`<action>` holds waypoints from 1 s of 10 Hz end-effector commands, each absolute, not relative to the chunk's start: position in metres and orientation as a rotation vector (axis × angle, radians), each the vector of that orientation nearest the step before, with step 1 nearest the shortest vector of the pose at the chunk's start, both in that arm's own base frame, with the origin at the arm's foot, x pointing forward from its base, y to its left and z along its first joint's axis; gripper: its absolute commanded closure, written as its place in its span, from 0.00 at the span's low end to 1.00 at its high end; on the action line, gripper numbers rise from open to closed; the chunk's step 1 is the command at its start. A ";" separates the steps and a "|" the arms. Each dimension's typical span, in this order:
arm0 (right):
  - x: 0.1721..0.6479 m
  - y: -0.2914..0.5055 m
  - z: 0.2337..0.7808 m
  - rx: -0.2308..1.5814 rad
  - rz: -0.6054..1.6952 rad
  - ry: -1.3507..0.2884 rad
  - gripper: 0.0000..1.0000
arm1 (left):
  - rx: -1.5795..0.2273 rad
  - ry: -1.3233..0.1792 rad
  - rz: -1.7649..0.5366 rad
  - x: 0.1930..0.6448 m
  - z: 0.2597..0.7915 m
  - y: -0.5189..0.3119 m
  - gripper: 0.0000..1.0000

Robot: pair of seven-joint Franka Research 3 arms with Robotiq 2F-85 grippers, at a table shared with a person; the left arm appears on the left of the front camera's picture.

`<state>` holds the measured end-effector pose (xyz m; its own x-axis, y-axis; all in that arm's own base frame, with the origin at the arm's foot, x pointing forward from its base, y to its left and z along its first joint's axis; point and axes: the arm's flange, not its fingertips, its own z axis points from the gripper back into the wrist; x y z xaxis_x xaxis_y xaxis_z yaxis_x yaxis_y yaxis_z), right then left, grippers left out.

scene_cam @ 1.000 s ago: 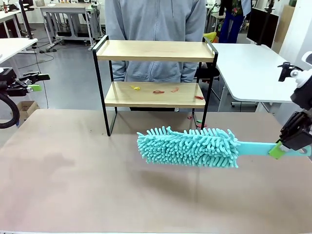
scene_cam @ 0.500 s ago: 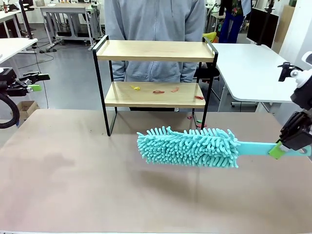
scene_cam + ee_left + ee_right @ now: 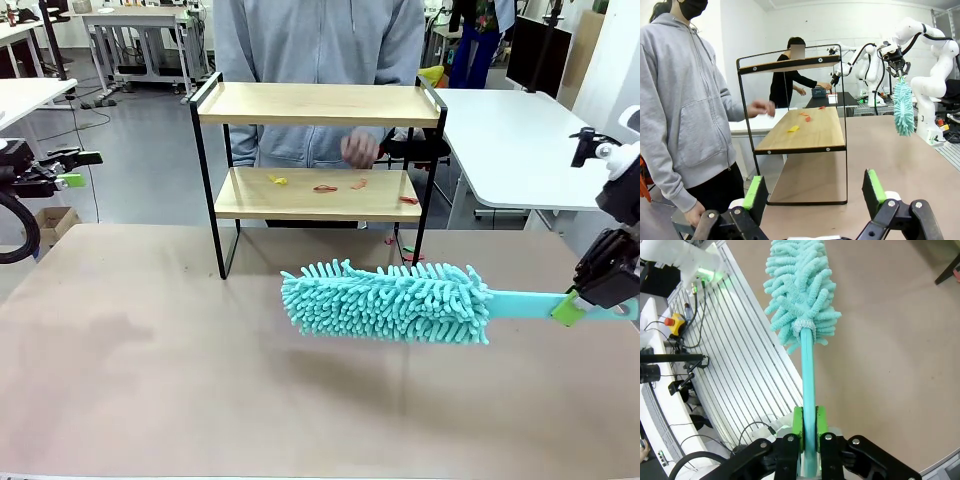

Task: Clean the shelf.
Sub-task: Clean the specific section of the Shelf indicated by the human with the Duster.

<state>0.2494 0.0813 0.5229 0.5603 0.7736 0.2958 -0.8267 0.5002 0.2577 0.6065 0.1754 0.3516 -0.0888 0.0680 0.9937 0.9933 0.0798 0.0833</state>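
Right end effector (image 3: pixel 808 424) clamped on microfiber duster (image 3: pixel 385 300) handle; left end effector (image 3: pixel 814 194) fingers apart. Shelf (image 3: pixel 318 104) sits forward-left of right one, past duster head. I'd raise level with lower board (image 3: pixel 300 203), avoiding person's hand (image 3: pixel 358 150).

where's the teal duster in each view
Front view: duster level across the middle, head toward picture left.
Left wrist view: duster upper right, hanging head down.
Right wrist view: duster up the centre, head at top.
Shared landmark: the right gripper clamped on its handle.
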 end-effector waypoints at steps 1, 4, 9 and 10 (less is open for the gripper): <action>0.249 0.083 0.525 0.399 0.973 -0.154 0.87 | -1.159 -1.367 -1.182 0.604 0.355 0.175 0.00; 0.249 0.083 0.525 0.399 0.973 -0.154 0.87 | -1.159 -1.367 -1.182 0.604 0.355 0.175 0.00; 0.249 0.083 0.525 0.399 0.973 -0.154 0.87 | -1.159 -1.367 -1.182 0.604 0.355 0.175 0.00; 0.249 0.083 0.525 0.399 0.973 -0.154 0.87 | -1.159 -1.367 -1.182 0.604 0.355 0.175 0.00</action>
<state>0.2494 0.0813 0.5229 0.5603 0.7737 0.2958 -0.8267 0.5002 0.2577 0.6065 0.1754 0.3516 -0.0888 0.0680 0.9937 0.9933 0.0798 0.0833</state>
